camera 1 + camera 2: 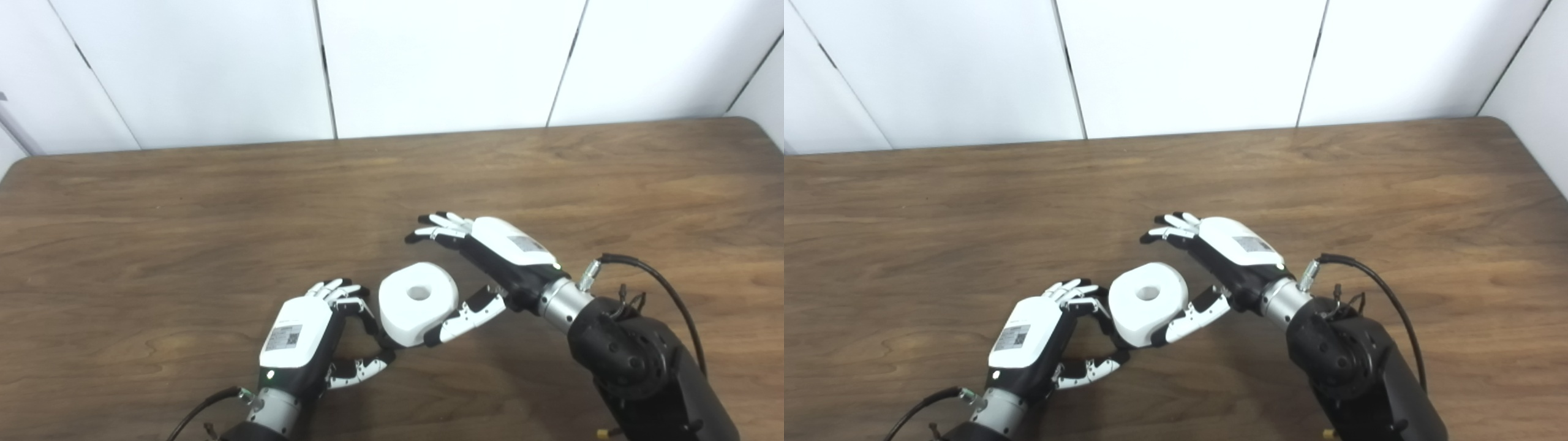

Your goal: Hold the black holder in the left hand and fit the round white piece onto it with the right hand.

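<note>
Two hands meet low on a brown wood-grain table (184, 202), behind which we see a white panelled wall (441, 61) split by dark seams.

Our left hand (306, 337) sits near the bottom edge, back upward, fingers and thumb curled toward the round white piece (418, 301). Beneath the piece's near left edge we can make out something dark, but whether that is the black holder or only the hand's own dark fingers, we cannot tell, so we cannot say whether this hand grips anything.

Our right hand (490, 257) holds nothing firmly: its fingers (438, 226) stretch out flat beyond the piece, clear of it, while its thumb (468, 315) lies along the piece's near right side, touching or nearly so. That hand is spread apart.

The white piece is a thick ring with a central hole, tilted slightly, lying between the two hands.

In the left eye view we see the table's rounded far left corner and a grey strip at the wall's left edge; the right eye view cuts these off and instead shows more of the side wall (1537, 92) at the right.
</note>
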Robot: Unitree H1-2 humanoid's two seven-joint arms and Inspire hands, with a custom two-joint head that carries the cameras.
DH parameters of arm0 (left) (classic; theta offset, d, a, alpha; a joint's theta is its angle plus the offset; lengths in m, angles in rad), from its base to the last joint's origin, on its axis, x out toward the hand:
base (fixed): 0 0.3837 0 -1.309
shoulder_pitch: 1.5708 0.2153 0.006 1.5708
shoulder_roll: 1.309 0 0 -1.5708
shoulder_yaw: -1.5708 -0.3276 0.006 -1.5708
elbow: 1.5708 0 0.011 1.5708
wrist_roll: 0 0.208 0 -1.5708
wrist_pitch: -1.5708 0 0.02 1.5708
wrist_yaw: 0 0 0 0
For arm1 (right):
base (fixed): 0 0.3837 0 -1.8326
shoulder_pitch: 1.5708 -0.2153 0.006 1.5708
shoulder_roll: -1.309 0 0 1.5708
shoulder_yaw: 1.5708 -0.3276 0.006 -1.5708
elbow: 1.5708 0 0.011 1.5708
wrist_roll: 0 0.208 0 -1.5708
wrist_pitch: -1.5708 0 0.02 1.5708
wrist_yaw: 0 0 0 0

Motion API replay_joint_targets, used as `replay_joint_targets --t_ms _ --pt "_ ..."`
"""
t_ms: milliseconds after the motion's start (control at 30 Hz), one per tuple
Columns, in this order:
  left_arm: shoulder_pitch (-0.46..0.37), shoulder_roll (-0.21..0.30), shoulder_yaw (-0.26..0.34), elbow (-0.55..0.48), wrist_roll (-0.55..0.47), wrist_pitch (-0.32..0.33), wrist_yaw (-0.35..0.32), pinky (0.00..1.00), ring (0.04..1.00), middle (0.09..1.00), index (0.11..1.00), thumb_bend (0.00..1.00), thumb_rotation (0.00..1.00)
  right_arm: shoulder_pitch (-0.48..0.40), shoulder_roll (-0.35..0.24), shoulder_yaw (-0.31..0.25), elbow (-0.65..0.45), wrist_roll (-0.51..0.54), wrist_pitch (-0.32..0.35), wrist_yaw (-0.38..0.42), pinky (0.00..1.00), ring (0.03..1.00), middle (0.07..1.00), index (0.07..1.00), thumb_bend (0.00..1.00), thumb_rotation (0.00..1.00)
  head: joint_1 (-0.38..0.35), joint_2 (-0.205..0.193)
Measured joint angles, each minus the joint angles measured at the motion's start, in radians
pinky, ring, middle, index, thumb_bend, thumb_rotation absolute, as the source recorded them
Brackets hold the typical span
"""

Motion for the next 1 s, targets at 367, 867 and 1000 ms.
replay_joint_targets --t_ms 367,867,1000 --pt "-0.004 -0.01 0.009 0.007 -0.005 0.002 0.0 0.92 0.906 0.84 0.739 0.91 0.17 -0.016 -0.001 -0.009 0.009 -0.001 0.005 0.011 1.0 1.0 0.982 0.892 1.0 0.5 0.031 -0.017" --pt "0.016 0.008 0.167 -0.147 -0.385 0.126 -0.202 0.9 0.952 0.928 0.907 1.0 0.21 -0.082 -0.032 -0.02 0.073 0.055 0.021 0.078 1.0 1.0 1.0 0.951 1.0 0.51 0.074 -0.052" --pt "0.033 0.032 0.206 -0.223 -0.477 0.215 -0.26 0.9 0.947 0.932 0.915 0.99 0.2 -0.099 -0.042 -0.032 0.076 0.093 0.033 0.094 0.98 1.0 1.0 0.962 1.0 0.52 0.081 -0.064"
